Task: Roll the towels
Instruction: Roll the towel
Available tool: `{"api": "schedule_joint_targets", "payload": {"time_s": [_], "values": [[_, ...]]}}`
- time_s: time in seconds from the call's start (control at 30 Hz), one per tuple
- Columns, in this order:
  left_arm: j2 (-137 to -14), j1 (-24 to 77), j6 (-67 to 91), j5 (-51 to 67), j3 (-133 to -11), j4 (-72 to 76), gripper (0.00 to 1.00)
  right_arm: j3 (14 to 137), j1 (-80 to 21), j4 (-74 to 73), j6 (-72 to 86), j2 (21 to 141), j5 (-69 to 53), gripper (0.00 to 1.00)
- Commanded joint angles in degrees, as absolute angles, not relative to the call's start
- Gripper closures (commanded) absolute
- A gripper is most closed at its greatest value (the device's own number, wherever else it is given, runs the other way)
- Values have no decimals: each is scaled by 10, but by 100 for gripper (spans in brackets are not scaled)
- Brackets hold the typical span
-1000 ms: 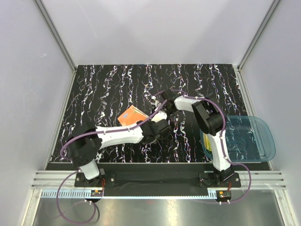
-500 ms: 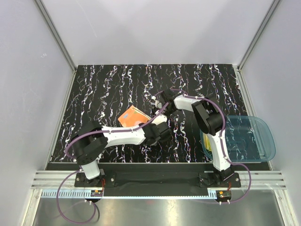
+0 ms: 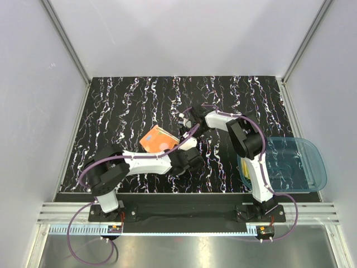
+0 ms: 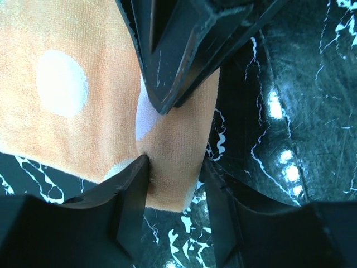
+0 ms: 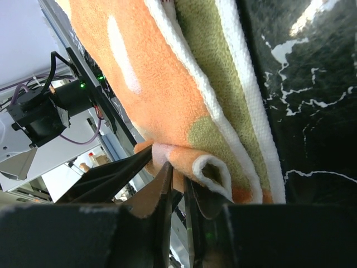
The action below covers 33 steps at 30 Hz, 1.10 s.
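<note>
The orange towel with pale dots lies mid-table, its right edge folded into a thick roll. My left gripper straddles that roll, both fingers against its sides, the left finger denting the cloth. My right gripper comes from the opposite side, its jaws nearly together and pinching the rolled edge. Its dark fingers fill the top of the left wrist view. A strip of the yellow towel shows at the left side of the blue tray.
The translucent blue tray sits at the table's right edge, beside the right arm's base. The tabletop is black with white marbling. Grey walls close in the back and both sides.
The left arm has edged slightly right and nearer, and its jaws have narrowed a little on the roll. The right gripper keeps its pinch, shifted slightly left.
</note>
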<state>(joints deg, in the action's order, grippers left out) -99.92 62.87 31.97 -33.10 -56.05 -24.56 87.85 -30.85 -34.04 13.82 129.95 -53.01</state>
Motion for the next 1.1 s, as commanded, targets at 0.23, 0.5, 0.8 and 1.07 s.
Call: {"api": "schedule_joint_targets", "payload": {"time_s": [0.23, 0.5, 0.8, 1.07], "values": [[-1033, 628, 320, -287, -537, -246, 86, 880, -288, -338, 123, 1311, -500, 77], [-992, 624, 327, -217, -560, -264, 92, 875, -265, -350, 124, 1295, -491, 73], [-926, 606, 366, -105, -558, -259, 94, 850, -241, -356, 138, 1273, -447, 72], [-882, 594, 381, -55, -518, -233, 96, 844, -232, -363, 154, 1259, -416, 71]]}}
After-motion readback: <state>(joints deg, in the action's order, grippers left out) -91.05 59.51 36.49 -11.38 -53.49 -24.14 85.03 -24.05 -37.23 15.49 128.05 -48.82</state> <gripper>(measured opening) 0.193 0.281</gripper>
